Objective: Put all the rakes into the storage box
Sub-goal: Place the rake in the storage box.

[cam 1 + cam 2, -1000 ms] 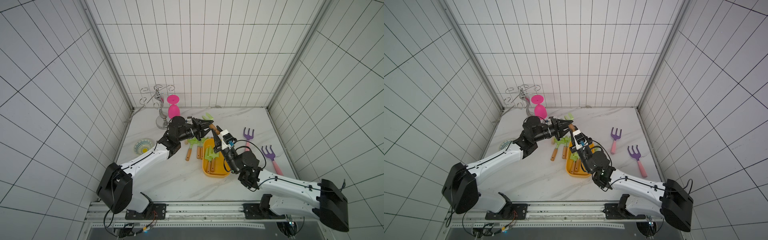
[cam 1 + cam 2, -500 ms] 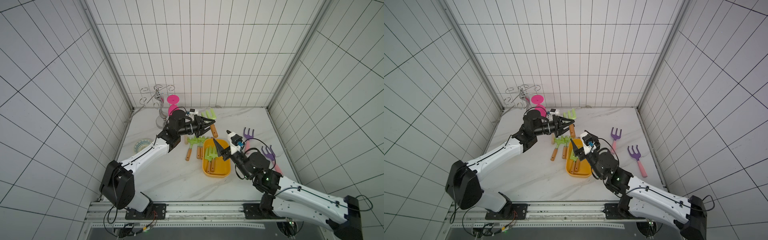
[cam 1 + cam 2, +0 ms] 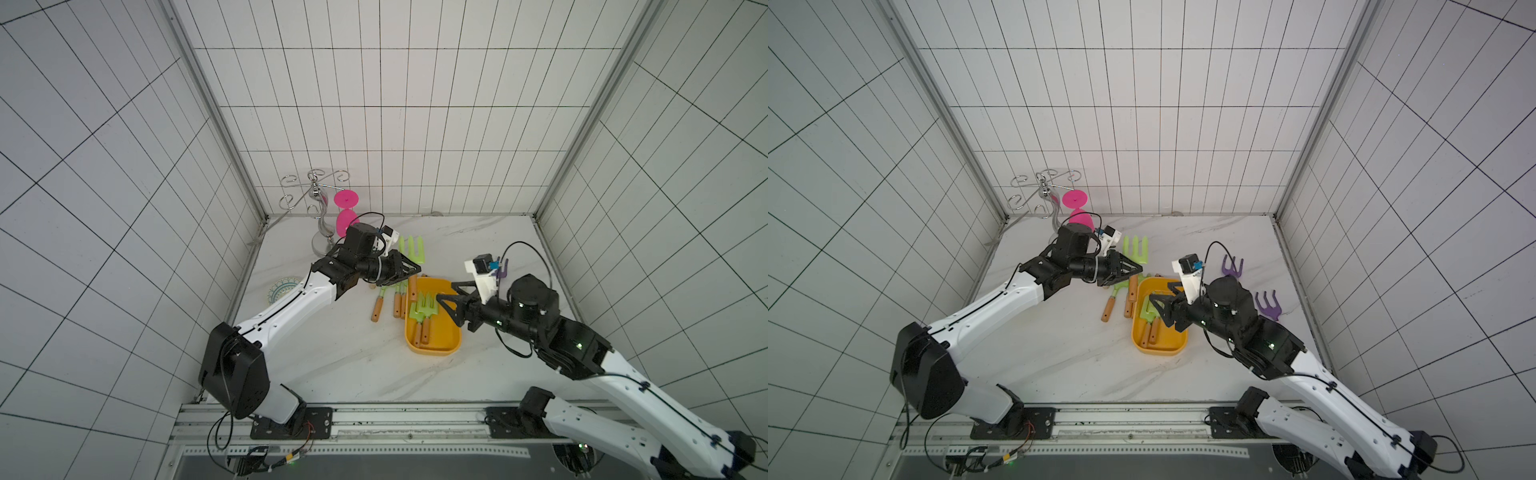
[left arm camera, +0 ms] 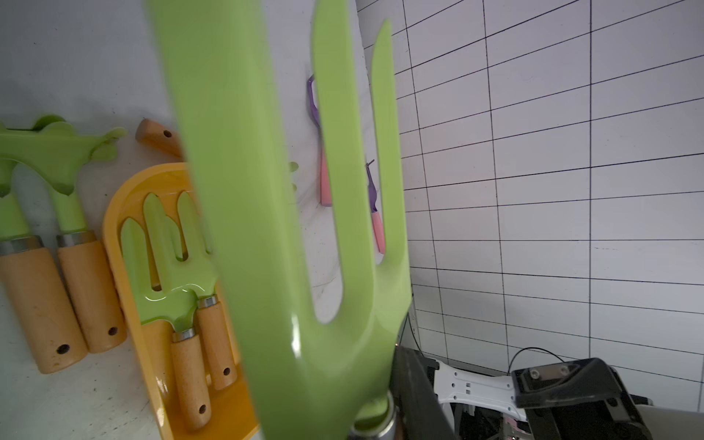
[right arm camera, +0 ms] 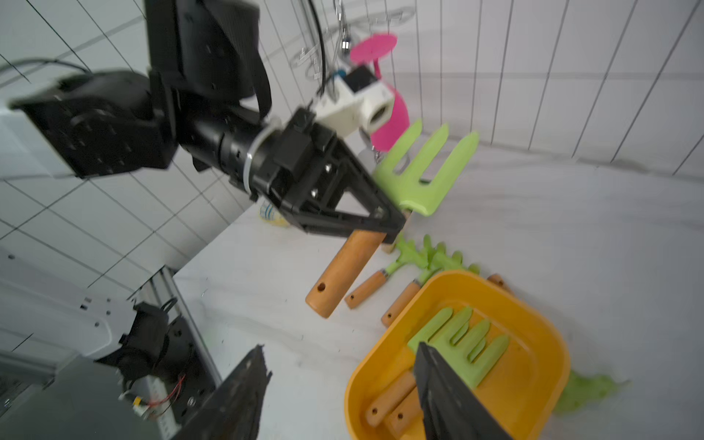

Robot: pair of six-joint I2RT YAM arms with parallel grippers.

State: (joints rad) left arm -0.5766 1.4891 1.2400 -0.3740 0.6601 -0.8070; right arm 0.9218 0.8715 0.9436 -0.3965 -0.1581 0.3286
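The rake (image 5: pixel 426 173), three flat lime-green tines on a light wooden handle with a hole near its end, hangs in the air behind the storage box (image 3: pixel 446 343), the left gripper (image 5: pixel 384 223) clamped on its handle just below the head. That shallow yellow-orange tub sits on the marbled table (image 3: pixel 332 365) with two more green rakes (image 3: pixel 423 311) inside. Above it the right gripper (image 3: pixel 446 293) hovers parted and empty; no writing is legible.

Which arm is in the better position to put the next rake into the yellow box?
The left. The left gripper is shut on a green rake, held just behind the storage box. The right gripper is open and empty above the box.
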